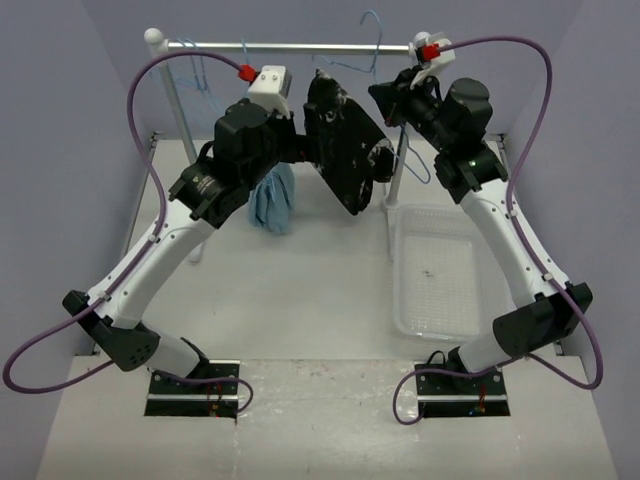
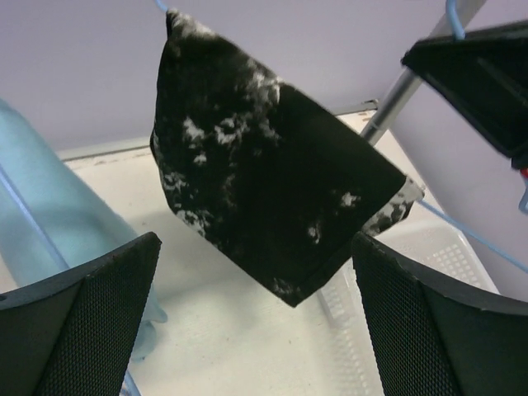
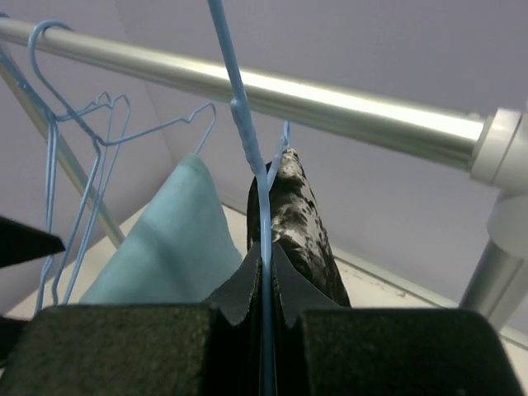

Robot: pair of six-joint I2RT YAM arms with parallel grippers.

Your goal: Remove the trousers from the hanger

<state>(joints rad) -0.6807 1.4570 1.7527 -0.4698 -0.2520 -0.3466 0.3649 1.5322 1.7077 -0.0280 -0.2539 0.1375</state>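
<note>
Trousers (image 2: 264,181) = black fabric w/ white speckly paint-like blotches, folded flat into a rough slab w/ a pointed bottom corner. They hang tilted on the hanger (image 3: 246,124), which is thin light-blue wire. They sit btwn the 2 claws, below the shiny metal rail (image 3: 330,99). Right claw (image 3: 266,285) is clamped tight on the hanger wire, right by the fabric. Left claw (image 2: 256,247) is spread wide, its black mesh-textured fingers (image 2: 91,330) on either side of the trousers, not touching afaict. A soft plain light-blue cloth (image 1: 275,200) droops just left of them, and a few spare wire hangers (image 3: 82,140) hook on the rail. A clear plastic tray (image 1: 445,310) w/ a ribbed floor sits on the white table (image 1: 300,300) on the right, w/ just a tiny dark speck in it.
</note>
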